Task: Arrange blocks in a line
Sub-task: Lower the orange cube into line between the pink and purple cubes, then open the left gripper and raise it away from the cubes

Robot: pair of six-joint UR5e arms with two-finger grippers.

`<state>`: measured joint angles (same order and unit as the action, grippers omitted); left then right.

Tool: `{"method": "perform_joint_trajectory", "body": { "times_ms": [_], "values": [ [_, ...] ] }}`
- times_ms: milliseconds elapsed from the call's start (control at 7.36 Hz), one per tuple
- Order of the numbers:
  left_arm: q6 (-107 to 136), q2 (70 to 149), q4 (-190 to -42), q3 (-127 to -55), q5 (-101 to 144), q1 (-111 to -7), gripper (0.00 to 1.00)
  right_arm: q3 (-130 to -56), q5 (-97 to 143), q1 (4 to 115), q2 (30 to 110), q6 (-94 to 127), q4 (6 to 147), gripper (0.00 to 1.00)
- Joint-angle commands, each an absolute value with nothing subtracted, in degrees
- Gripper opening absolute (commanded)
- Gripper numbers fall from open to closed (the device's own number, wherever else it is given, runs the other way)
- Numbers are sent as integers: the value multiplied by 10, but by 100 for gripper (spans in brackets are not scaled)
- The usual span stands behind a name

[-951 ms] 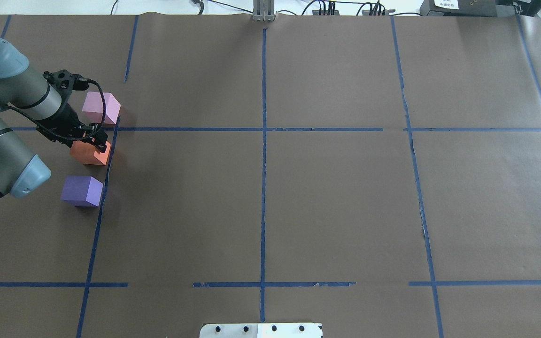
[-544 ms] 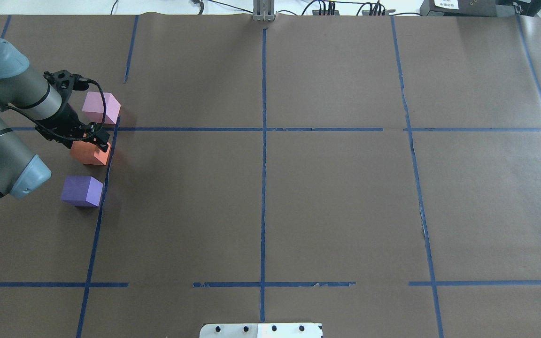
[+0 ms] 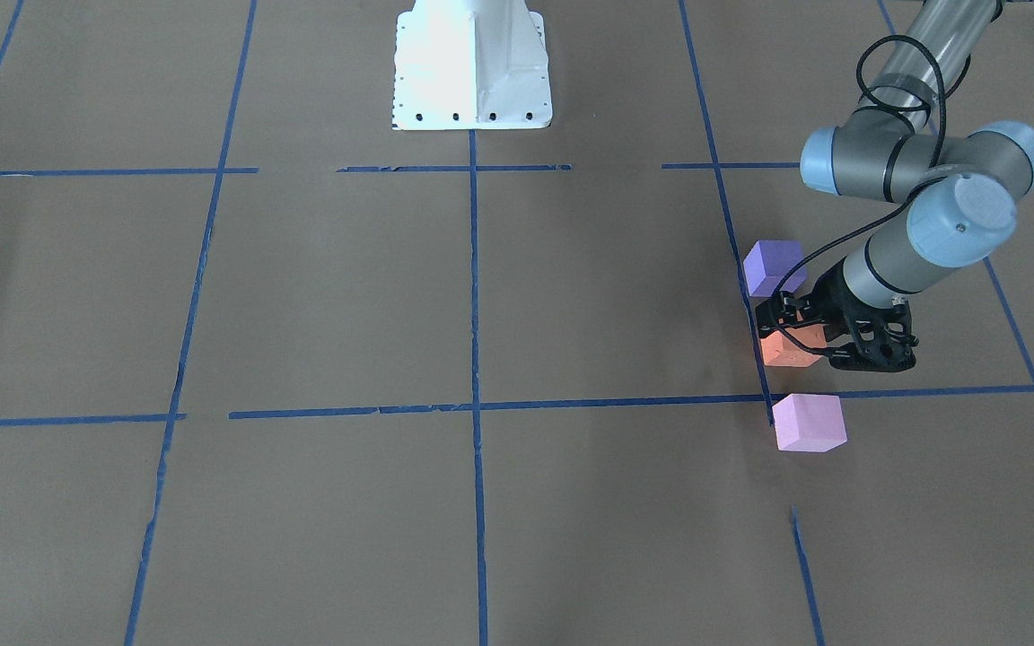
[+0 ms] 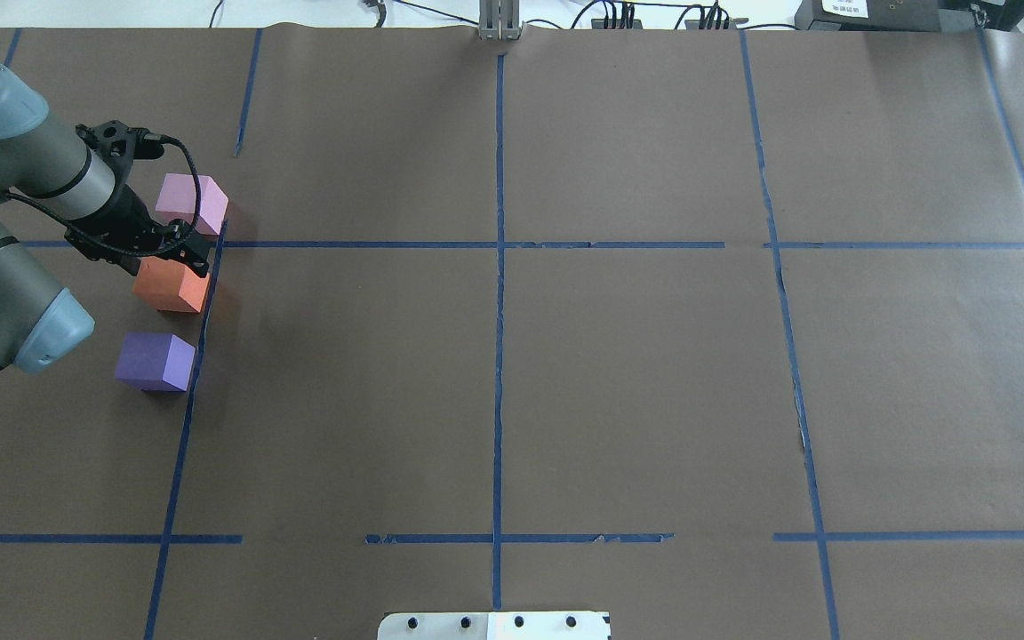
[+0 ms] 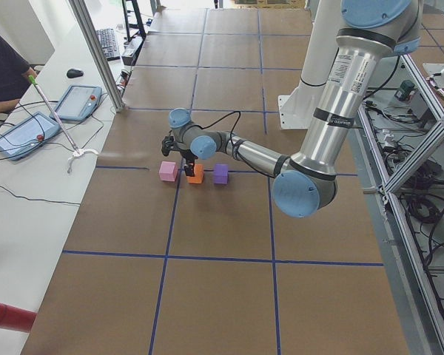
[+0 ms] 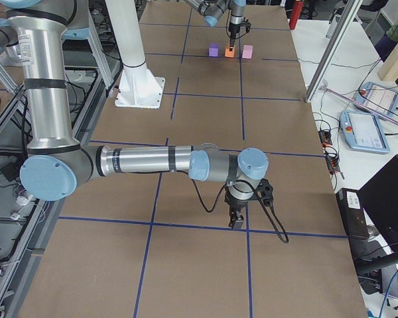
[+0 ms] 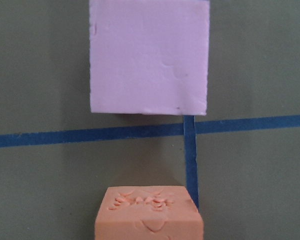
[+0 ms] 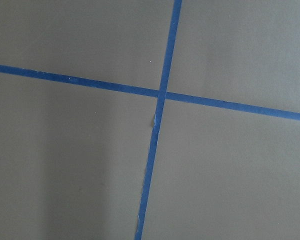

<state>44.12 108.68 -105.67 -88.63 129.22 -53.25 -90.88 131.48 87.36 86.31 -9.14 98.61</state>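
Three cubes stand in a row along a blue tape line at the table's left: the pink-lilac block (image 4: 194,203) farthest, the orange block (image 4: 172,286) in the middle, the blue-purple block (image 4: 155,361) nearest. My left gripper (image 4: 185,252) hangs open just above the orange block (image 3: 786,352) and holds nothing. The left wrist view shows the orange block's dented top (image 7: 149,215) below the pink-lilac block (image 7: 149,55), with no fingers in sight. My right gripper (image 6: 237,222) hovers low over a tape crossing far from the blocks. I cannot tell whether it is open or shut.
The white robot base (image 3: 472,63) stands at the middle of the table's near edge. Blue tape lines (image 4: 499,311) divide the brown table cover into squares. Operator tablets (image 5: 78,102) lie on a side bench beyond the table's far edge.
My left gripper has lifted off the orange block and drawn back slightly toward the pink-lilac block. The orange block has stayed on the table.
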Motion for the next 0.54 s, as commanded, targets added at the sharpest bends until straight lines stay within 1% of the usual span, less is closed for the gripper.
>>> {"method": "perform_joint_trajectory", "body": {
  "times_ms": [0,272,408],
  "values": [
    [436,1079,-1011,-938,1289,-542,100,-909,1315,874,863,-91,986,100],
    [433,1080,-977,-970,1285,-575,100,-909,1315,874,863,-91,986,100],
    [402,1068,-968,-987,1284,-617,100,-909,1315,874,863,-91,986,100]
  ]
}}
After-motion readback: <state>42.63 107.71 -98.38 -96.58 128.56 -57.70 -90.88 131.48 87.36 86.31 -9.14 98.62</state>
